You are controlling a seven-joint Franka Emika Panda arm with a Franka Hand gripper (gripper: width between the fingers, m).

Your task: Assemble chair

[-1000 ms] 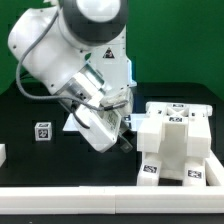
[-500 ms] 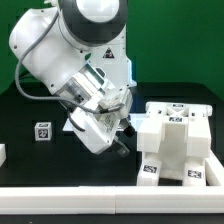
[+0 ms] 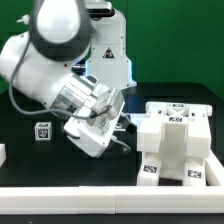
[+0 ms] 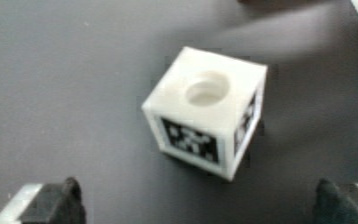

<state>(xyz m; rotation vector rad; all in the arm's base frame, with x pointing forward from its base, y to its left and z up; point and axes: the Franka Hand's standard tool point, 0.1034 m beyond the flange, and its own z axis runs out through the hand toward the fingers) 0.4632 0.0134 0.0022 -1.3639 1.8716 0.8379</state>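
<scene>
The chair's joined white parts (image 3: 172, 140) stand as a chunky block with tags at the exterior view's right. My gripper (image 3: 119, 134) hangs tilted just to the left of them, low over the black table. In the wrist view the gripper (image 4: 197, 205) is open and empty, with one dark fingertip (image 4: 51, 200) at each side. A small white block (image 4: 208, 108) with a round hole on top and square tags on its sides lies ahead of the fingers, untouched. In the exterior view the chair's white parts hide that block.
A lone small tagged cube (image 3: 42, 131) sits on the table at the exterior view's left. A white piece (image 3: 2, 153) shows at the left edge. A raised white rim (image 3: 70, 198) runs along the table's front. Green wall behind.
My arm has swung toward the exterior view's left, and the hand has tilted further. The chair parts and the cube have not moved.
</scene>
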